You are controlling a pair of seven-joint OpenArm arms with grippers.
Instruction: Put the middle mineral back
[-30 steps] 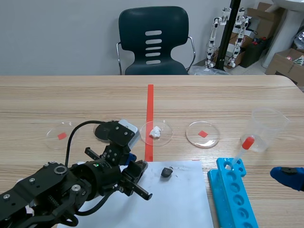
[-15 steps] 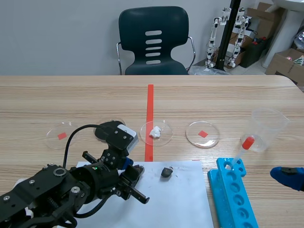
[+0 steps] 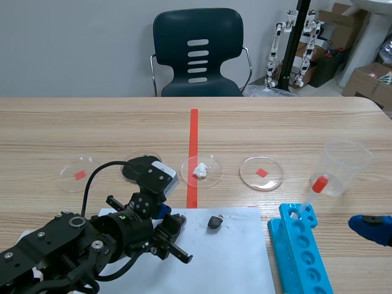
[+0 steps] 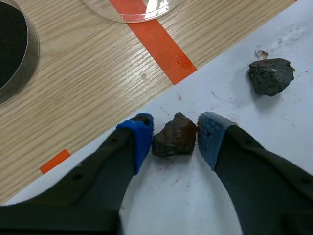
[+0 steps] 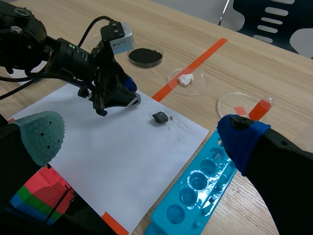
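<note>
The left gripper is clenched on the reddish-brown rock, one blue pad against each side of it, low over the white paper near its edge. A black rock lies apart ahead of it on the same paper. The right gripper is released, fingers wide apart, above the bench.
</note>
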